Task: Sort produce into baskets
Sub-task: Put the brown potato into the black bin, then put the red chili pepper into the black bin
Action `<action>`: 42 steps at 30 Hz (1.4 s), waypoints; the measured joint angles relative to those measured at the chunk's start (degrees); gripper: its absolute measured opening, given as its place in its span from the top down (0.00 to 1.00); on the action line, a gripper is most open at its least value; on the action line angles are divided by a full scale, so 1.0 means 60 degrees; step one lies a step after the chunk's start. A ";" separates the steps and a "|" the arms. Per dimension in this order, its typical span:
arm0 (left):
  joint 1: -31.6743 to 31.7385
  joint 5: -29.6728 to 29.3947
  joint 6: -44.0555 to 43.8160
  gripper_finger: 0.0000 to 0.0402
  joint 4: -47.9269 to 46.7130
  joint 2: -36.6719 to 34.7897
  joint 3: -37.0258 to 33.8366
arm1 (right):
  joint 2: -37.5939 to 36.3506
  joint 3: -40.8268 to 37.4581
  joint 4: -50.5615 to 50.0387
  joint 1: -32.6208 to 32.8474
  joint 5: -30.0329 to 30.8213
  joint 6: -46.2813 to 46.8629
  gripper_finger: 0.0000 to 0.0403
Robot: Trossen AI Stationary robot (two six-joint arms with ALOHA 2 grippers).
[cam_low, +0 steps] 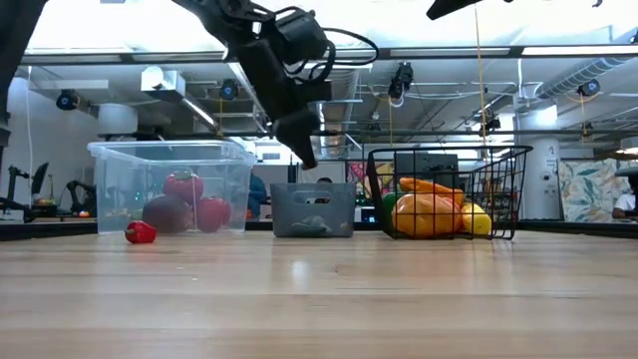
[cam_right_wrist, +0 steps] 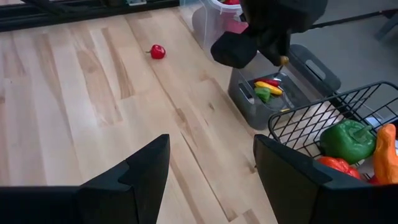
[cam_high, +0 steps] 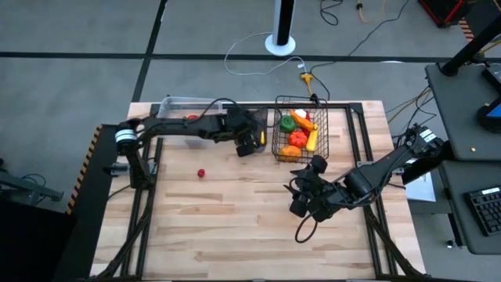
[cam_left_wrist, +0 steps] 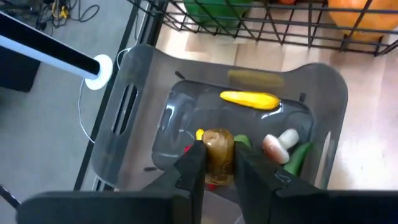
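While hovering above the dark bin [cam_left_wrist: 323, 87], left tool [cam_left_wrist: 217, 163] clamped on brown mushroom [cam_left_wrist: 219, 148], right tool [cam_right_wrist: 211, 163] apart.

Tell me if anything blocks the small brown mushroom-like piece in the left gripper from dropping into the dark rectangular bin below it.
Nothing visible does. The left gripper holds the brown piece directly over the open dark translucent bin, with only the produce already in it lying below.
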 joint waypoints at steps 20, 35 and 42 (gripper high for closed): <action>-0.0126 -0.0015 -0.0036 0.63 0.0151 0.0019 0.0018 | 0.0004 0.0000 -0.0017 0.0002 -0.0003 0.0011 0.44; -0.2818 -0.0020 -0.2434 0.62 -0.2948 -0.1006 0.0014 | 0.0007 -0.0110 0.0057 0.0000 -0.0003 0.0018 0.44; -0.4276 -0.0895 -0.3881 0.62 -0.4220 -0.1102 -0.0124 | 0.0011 -0.0263 0.0225 0.0000 -0.0003 0.0183 0.44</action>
